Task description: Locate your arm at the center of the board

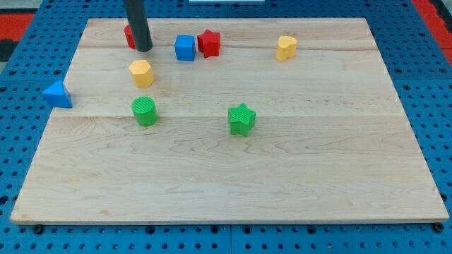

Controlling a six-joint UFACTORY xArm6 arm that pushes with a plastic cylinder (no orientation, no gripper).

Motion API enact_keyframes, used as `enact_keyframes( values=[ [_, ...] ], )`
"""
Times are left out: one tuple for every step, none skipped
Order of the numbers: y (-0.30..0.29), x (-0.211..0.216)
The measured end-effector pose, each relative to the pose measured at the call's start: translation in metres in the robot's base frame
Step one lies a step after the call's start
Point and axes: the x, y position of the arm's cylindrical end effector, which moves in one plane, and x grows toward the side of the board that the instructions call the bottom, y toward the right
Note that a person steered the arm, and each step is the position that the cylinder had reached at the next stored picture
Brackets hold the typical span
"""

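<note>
My tip [143, 49] is at the board's top left, just in front of a red block [129, 36] that the rod partly hides. A yellow hexagon block [141, 73] lies just below the tip. A blue cube [185, 48] and a red star [209, 43] sit to the tip's right, touching each other. A green cylinder [145, 111] and a green star [241, 118] lie near the board's middle. A yellow block [286, 47] is at the top right. A blue triangle [57, 94] sits at the board's left edge.
The wooden board [226, 183] lies on a blue pegboard table [438, 106]. A red surface [28, 17] shows at the view's top corners.
</note>
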Motion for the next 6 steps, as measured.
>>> enact_keyframes(
  values=[
    [0.000,0.000],
    [0.001,0.000],
    [0.001,0.001],
    [0.001,0.023],
    [0.018,0.036],
    [0.047,0.059]
  ],
)
